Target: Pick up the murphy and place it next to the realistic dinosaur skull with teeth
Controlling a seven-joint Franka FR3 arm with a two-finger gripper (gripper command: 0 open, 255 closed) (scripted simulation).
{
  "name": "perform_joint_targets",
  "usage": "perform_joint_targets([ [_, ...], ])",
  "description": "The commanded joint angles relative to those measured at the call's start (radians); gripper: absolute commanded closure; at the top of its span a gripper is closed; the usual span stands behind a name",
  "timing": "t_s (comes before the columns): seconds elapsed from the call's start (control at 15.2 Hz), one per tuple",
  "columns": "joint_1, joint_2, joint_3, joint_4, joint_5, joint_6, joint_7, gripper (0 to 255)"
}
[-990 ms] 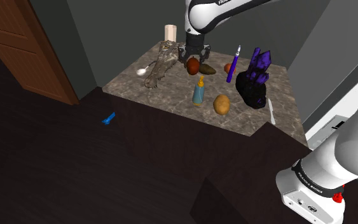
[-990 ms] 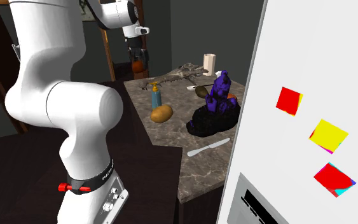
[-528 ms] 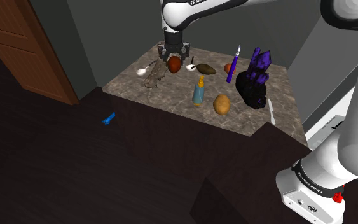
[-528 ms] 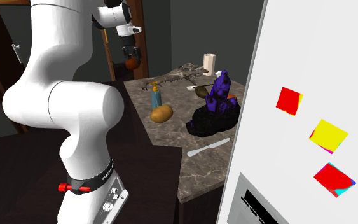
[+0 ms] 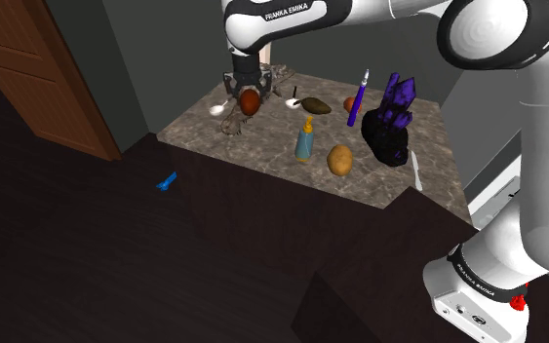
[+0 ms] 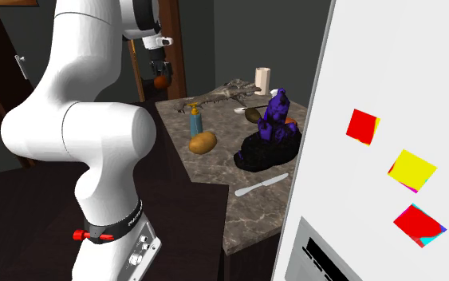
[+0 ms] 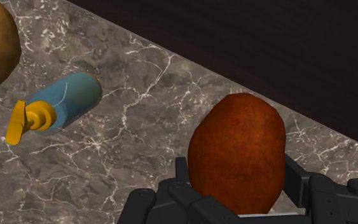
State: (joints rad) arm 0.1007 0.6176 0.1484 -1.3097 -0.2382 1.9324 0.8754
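Observation:
A reddish-brown potato [image 5: 250,101] hangs clasped in my black gripper [image 5: 249,97], which is shut on it. In the wrist view the potato [image 7: 238,153] sits between the fingers [image 7: 296,178] above the marble counter [image 7: 139,146], close to its edge. The grey dinosaur skull [image 5: 231,124] lies on the counter just below and behind the gripper, partly hidden by it. From the second exterior view the skull [image 6: 218,97] is to the right of the gripper [image 6: 160,79] and its potato [image 6: 161,80].
On the counter stand a blue bottle [image 5: 305,142], a tan potato [image 5: 338,159], a purple crystal on black rock [image 5: 390,122], a purple pen [image 5: 360,95], a dark oval item [image 5: 315,105], a spoon [image 5: 217,108] and a white knife [image 5: 416,171]. A blue scrap [image 5: 167,181] lies on the dark floor.
My gripper has carried the reddish-brown potato toward the shoulder view's left, from mid-counter to in front of the skull. Nothing else has moved.

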Motion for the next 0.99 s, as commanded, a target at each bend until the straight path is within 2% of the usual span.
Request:
perform_joint_targets([
  [0.0, 0.001, 0.011, -0.001, -0.007, -0.003, 0.019, 0.005, 255],
  [0.92, 0.002, 0.079, -0.011, -0.086, -0.022, 0.163, 0.032, 255],
])
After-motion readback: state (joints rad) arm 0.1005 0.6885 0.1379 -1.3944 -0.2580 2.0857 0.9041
